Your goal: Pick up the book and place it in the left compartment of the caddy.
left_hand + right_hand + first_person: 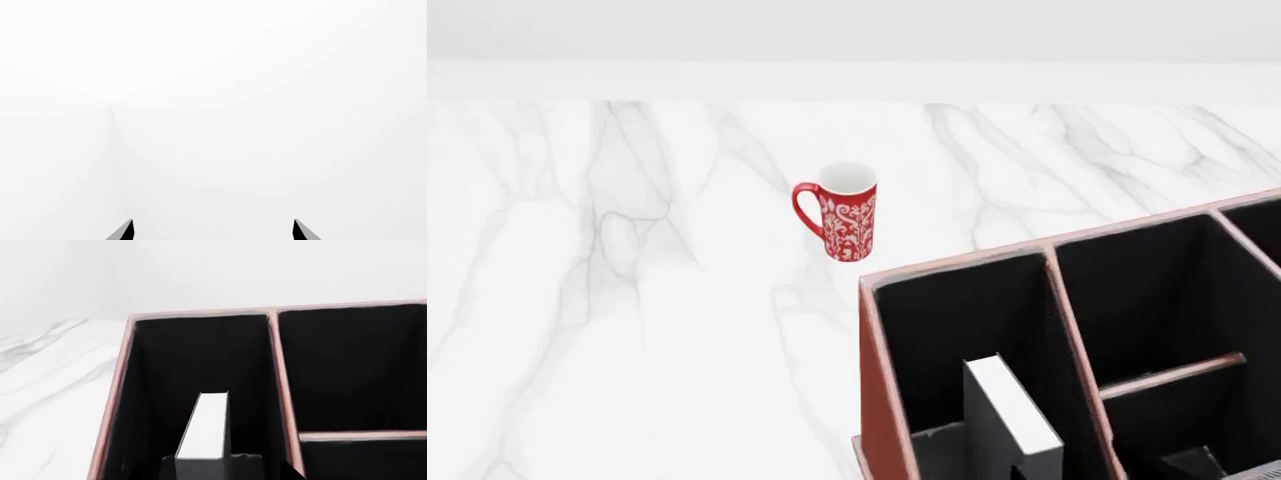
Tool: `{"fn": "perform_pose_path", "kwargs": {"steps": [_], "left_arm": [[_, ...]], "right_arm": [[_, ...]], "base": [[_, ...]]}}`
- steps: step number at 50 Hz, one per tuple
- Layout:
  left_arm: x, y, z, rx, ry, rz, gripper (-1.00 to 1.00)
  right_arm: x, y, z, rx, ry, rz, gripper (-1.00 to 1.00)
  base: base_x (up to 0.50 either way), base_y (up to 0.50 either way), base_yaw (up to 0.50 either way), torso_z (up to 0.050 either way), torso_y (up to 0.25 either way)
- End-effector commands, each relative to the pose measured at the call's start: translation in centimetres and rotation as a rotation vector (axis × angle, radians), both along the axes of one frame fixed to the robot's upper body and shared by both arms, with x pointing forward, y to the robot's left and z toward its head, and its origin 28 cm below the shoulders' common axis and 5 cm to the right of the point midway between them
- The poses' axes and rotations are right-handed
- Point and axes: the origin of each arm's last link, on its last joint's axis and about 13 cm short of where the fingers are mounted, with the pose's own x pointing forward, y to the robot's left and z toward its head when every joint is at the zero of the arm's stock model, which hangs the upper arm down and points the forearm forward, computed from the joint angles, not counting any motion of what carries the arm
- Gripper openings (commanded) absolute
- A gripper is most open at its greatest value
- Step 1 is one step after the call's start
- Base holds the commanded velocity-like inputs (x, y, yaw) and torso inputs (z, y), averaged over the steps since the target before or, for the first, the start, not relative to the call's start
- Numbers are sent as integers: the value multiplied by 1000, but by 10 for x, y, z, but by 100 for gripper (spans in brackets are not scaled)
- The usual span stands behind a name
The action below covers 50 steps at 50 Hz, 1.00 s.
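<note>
A: White marble tabletop with grey veining fills the head view; a plain pale wall lies behind. What stands nearest?

B: Nearest, the caddy, reddish-brown with black lining; the book stands on edge inside its left compartment, white page edges upward, near that section's front end; the right wrist view shows the same book between the outer wall and the long divider.

A: And the grippers?

B: Right gripper: its fingers are not clearly visible, so its state cannot be told; left gripper: two dark fingertips set well apart, released, holding nothing, facing blank white.

A: Farther back?

B: A red-and-white patterned mug, upright, close behind the caddy's far corner.
</note>
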Motion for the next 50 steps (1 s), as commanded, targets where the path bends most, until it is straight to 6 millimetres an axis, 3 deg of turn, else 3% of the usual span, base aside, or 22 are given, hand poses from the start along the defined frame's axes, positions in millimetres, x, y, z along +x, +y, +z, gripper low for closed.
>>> {"fn": "perform_pose_path", "kwargs": {"steps": [1, 18, 50], "left_arm": [[0, 0, 0, 0, 1, -2, 100], [1, 0, 0, -1, 0, -3, 100], [1, -1, 0, 1, -1, -5, 100]], "right_arm": [[-3, 4, 6, 2, -11, 38, 100], [-6, 8, 22, 30, -53, 73, 100], [-34, 9, 83, 167, -315, 66, 100]], "base": [[0, 0, 0, 0, 0], [0, 0, 0, 0, 0], [0, 0, 0, 0, 0]]}}
